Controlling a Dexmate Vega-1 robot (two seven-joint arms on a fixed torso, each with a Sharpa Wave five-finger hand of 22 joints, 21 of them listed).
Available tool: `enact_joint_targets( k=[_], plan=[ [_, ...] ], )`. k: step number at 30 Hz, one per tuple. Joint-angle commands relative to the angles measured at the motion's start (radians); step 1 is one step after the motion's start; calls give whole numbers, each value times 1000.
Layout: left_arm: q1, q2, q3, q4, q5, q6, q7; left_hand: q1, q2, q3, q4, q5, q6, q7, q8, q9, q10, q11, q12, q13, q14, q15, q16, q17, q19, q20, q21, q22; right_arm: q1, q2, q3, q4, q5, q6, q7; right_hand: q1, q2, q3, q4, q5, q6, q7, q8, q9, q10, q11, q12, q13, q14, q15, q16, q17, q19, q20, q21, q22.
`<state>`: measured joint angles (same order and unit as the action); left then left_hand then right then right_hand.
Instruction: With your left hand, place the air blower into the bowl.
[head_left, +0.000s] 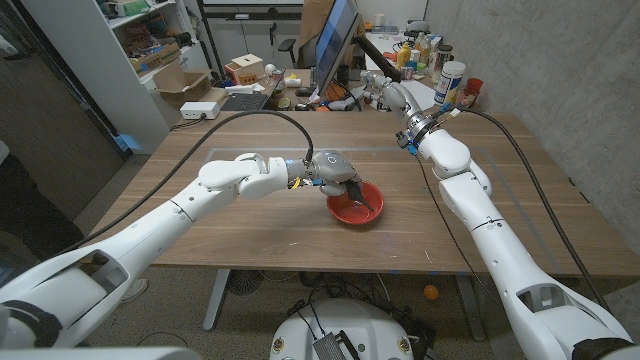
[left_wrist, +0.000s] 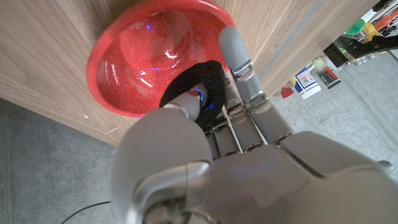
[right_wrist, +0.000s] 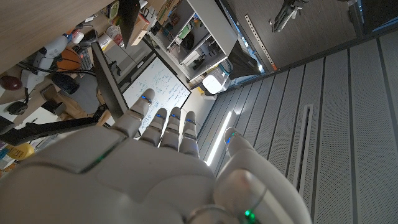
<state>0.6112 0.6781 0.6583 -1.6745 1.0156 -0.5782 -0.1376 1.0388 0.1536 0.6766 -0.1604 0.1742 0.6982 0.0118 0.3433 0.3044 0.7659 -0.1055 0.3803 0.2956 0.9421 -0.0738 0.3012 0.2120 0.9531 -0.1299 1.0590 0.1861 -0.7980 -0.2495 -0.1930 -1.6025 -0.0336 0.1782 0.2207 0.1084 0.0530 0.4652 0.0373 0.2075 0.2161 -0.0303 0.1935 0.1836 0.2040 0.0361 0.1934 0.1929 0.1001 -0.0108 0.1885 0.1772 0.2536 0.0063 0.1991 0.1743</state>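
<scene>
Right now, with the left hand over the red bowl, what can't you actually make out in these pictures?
- Air blower: the left wrist view shows just a black bulb; the left hand hides the rest.
- Head view: the left hand covers part of the blower, so whether it touches the bowl is unclear.
- Right hand: too small in the head view; the right wrist view shows its palm side, back hidden.

Brown wood-grain table at centre, on a grey floor. White shelving unit at ten o'clock; grey concrete wall at two o'clock.
</scene>
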Motion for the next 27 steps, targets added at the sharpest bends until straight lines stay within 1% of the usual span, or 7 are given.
enact_joint_targets(
  k=[1,8,13,15,17,23,27],
  plan=[
    [-5,-10,27,28,19,-9,-7,9,4,-5,1,4,3,-7,-2,3,55,-40,-3,2,174,-164,1,2,-113,-55,10,0,12,8,10,-1,-6,-34,-20,-11,0,-3,-7,4,6,-4,0,5,2,-7,3,1,2,3,-2,3,-13,13,-4,3],
    [-2,-10,37,31,40,1,0,9,4,-5,1,4,3,-9,-3,3,51,-40,-7,4,169,-163,-2,2,-120,-54,10,0,28,16,18,-8,-19,-88,-27,-14,-3,-5,-10,4,3,-10,-1,5,-2,-7,1,1,-1,2,-3,3,-17,50,-4,3],
    [1,-9,42,30,53,20,-6,8,5,-5,3,5,-3,-12,-6,4,43,-41,-13,4,164,-163,-6,1,-131,-50,9,-1,39,21,26,-10,-22,-128,-21,-21,-7,-10,-12,5,-5,-16,-3,5,-10,-10,0,1,-5,14,-2,3,-8,124,1,4],
    [1,-10,47,28,68,31,-6,8,4,-4,3,5,-5,-13,-7,4,41,-39,-16,5,154,-163,-12,-1,-146,-43,5,-2,45,22,29,-9,-22,-137,-17,-25,-8,-12,-13,5,-11,-20,-4,5,-12,-13,1,2,-8,26,-2,4,-11,171,-1,4],
    [1,-12,53,29,76,41,-13,6,5,-3,5,5,-12,-18,-10,4,38,-37,-19,7,146,-162,-16,-1,-159,-38,2,-3,50,26,33,-8,-19,-148,-12,-28,-9,-14,-13,5,-14,-22,-5,5,-14,-16,0,2,-9,33,-1,4,-11,189,-1,4],
    [-11,-20,71,23,83,64,-74,1,8,3,10,5,-60,-21,-31,5,-6,-30,-46,15,91,-160,-45,-5,-215,-12,-12,-7,69,30,36,-13,-27,-163,1,-34,-11,-17,-12,4,-21,-23,-6,5,-20,-19,-1,2,-14,56,-2,5,-13,204,-1,4],
    [-18,-26,75,10,72,87,-140,-46,0,-13,35,2,-132,-38,-71,1,-65,-16,-84,22,-2,-147,-78,-1,-283,32,-35,-13,77,34,33,-18,-34,-160,3,-37,-12,-18,-11,4,-24,-24,-7,5,-23,-18,-2,2,-15,57,-1,5,-14,207,-2,5]
  ],
)
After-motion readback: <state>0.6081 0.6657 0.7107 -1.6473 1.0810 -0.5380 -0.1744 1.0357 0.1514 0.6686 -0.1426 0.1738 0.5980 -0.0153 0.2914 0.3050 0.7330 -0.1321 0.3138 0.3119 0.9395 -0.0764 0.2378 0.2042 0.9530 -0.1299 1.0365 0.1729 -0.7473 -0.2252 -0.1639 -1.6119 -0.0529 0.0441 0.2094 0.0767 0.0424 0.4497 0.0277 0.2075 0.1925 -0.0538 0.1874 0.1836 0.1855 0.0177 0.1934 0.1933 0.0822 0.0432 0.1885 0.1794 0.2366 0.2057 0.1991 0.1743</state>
